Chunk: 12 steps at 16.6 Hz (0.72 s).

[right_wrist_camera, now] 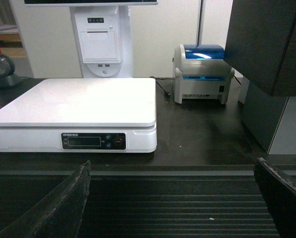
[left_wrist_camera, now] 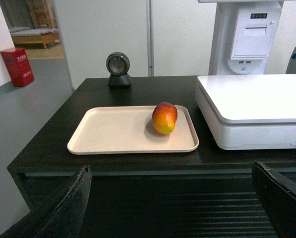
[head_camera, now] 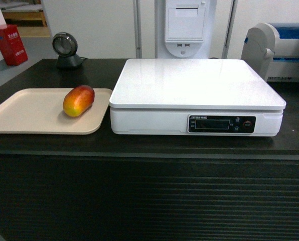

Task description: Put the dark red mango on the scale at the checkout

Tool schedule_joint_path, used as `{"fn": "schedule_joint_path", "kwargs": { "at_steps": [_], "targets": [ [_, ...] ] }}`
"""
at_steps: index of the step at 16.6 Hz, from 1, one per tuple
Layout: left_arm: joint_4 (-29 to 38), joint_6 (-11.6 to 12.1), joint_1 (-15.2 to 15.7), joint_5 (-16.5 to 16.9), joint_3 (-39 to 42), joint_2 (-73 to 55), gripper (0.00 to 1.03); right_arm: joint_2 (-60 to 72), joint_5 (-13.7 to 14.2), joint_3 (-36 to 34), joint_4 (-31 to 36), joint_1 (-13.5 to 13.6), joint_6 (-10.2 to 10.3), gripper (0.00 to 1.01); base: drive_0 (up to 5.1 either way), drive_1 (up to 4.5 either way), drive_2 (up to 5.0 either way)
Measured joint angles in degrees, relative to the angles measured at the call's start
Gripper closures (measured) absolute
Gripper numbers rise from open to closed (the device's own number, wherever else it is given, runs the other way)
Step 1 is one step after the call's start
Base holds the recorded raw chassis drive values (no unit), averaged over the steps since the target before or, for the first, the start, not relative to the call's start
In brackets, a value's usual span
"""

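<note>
White walls and a receipt printer stand (head_camera: 185, 27) back a long black checkout counter (head_camera: 149, 145) with a ribbed front. On it the dark red mango (head_camera: 79, 100) lies on its side at the right end of a beige tray (head_camera: 24, 113), just beside the white scale (head_camera: 197, 95), whose platform is bare. Both arms hang back in front of the counter: the left claw (left_wrist_camera: 175, 203) and the right claw (right_wrist_camera: 175, 203) each show fingers spread wide apart with nothing between them. The mango is smooth and rounded, so an off-centre pinch could squirt it loose or roll it across the tray. A low carry might clip the scale's raised edge. Neither claw appears in the head view, and only the fingertips show in the wrist views. The scale's display is unreadable.
</note>
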State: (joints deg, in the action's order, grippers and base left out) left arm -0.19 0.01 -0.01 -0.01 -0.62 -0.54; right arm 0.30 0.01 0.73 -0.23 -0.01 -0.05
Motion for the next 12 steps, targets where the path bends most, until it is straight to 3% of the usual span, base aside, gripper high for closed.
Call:
{"fn": "schedule_joint_path", "kwargs": {
  "at_steps": [12],
  "targets": [
    [0.0, 0.02, 0.0, 0.0, 0.0, 0.02, 0.05, 0.0, 0.0, 0.0, 0.0, 0.0, 0.0, 0.03, 0.0, 0.0, 0.0]
  ]
}}
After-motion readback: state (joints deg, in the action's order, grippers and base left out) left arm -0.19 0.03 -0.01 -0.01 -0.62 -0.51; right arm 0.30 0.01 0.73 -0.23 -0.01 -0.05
